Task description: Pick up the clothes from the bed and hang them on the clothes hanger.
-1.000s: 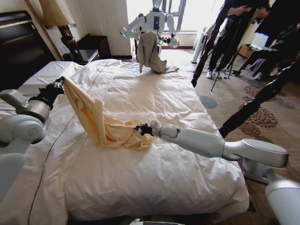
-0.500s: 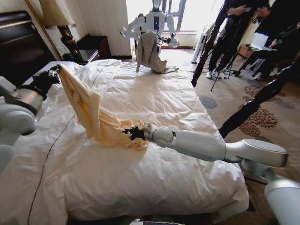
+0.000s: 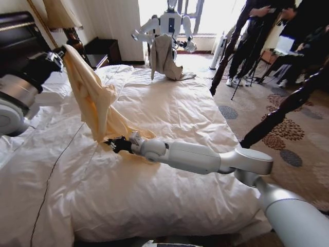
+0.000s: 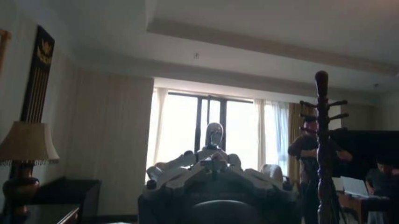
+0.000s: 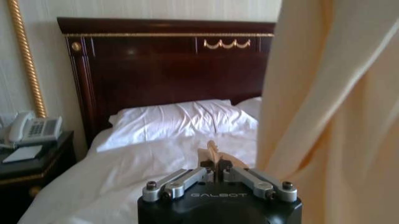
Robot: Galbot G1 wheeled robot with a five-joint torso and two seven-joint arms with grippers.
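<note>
The clothes [image 3: 97, 103], a pale yellow shirt, hang in a long fold from my left gripper [image 3: 60, 53], which is shut on the top end, high over the left side of the bed [image 3: 175, 103]. The lower end trails onto the white duvet. There my right gripper [image 3: 114, 144] is shut on the shirt's bottom edge. In the right wrist view a tuft of yellow fabric is pinched in the right gripper [image 5: 215, 169], and the shirt [image 5: 330, 112] hangs close beside it. The clothes hanger is out of view.
Another robot [image 3: 168, 23] stands past the bed's far end, holding a grey-beige garment [image 3: 164, 54]. People and tripods fill the right side of the room. A dark wooden coat stand [image 4: 321, 140] rises nearby. The headboard [image 5: 168, 70], pillows [image 5: 181, 123] and a nightstand with a phone [image 5: 31, 133] lie behind.
My left gripper has risen and moved back, lifting the shirt's top end higher. My right gripper has slid left across the duvet along the shirt's lower end.
</note>
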